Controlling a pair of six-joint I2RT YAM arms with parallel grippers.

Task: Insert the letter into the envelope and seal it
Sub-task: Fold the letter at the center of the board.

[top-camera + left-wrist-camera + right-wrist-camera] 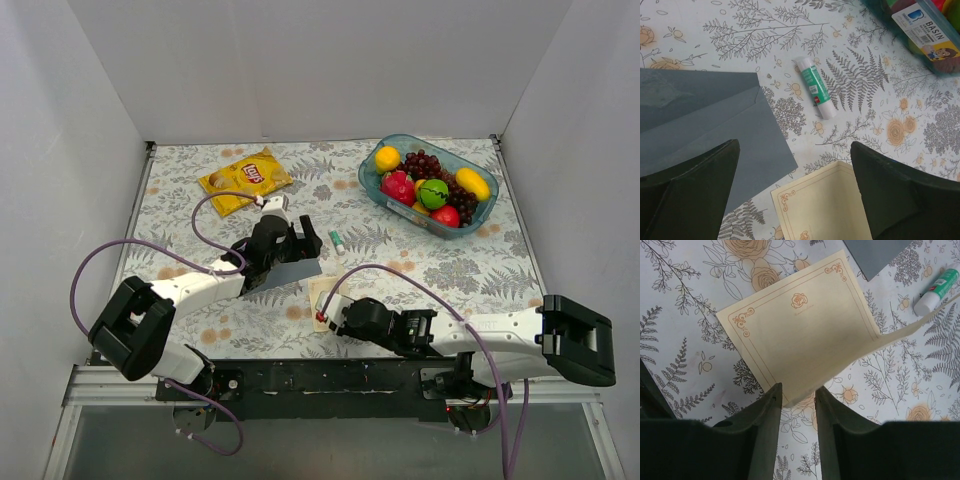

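Right gripper (796, 390): fingers apart, a narrow gap between them, low over the table. The near edge of the letter (800, 330) sits in that gap; not pinched. The letter lies on the floral tablecloth (685, 300), printed side up, one side curling up off the cloth.

Left gripper (794, 145): jaws spread wide, hovering, holding nothing. Below it, the envelope (715, 115) lies flat, just beside the letter's far corner. A glue stick (815, 87) lies near both. Further off: fruit basin (430, 185), crisp bag (245, 178).
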